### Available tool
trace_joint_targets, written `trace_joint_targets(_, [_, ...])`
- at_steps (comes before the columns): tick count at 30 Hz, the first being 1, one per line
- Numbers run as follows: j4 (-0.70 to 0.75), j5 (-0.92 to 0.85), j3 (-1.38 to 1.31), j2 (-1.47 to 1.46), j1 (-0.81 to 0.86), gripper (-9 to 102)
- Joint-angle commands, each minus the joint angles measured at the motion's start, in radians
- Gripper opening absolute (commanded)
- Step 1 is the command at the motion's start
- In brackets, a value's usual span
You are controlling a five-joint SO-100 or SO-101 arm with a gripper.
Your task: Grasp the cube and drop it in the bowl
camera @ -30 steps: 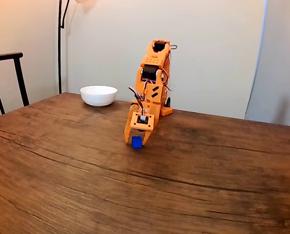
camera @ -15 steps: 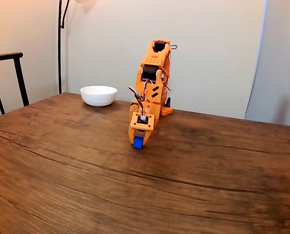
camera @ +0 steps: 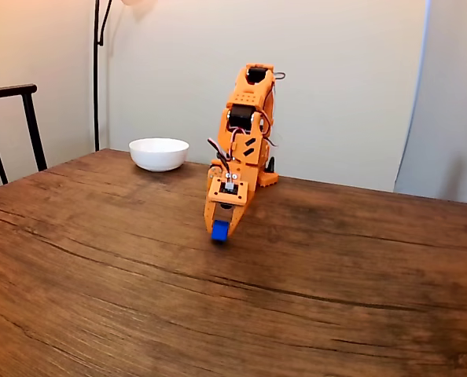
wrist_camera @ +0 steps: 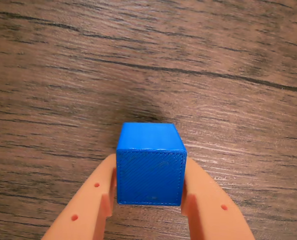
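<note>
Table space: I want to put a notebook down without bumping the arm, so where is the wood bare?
The whole near half of the table, in front of the cube, is bare, as is the right side. Crowded: the middle strip, where the hand grips the cube, and the far left by the bowl.

The table (wrist_camera: 213, 60) is dark wood with strong grain and a matt face. The cube (wrist_camera: 150, 170) looks like matt blue plastic with fine printed ridges. The gripper (wrist_camera: 149, 200) is smooth orange plastic. The bowl (camera: 159, 153) is glossy white.
</note>
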Motion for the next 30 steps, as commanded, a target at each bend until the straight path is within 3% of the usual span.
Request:
trace_joint_targets(1, [-0.008, 0.006, -0.040, 0.025, 0.005, 9])
trace_joint_targets(7, [0.057, 0.025, -0.066, 0.107, 0.020, 9])
trace_joint_targets(17, [0.439, 0.067, -0.066, 0.477, 0.044, 9])
trace_joint_targets(30, [0.597, 0.057, -0.080, 0.761, 0.104, 9])
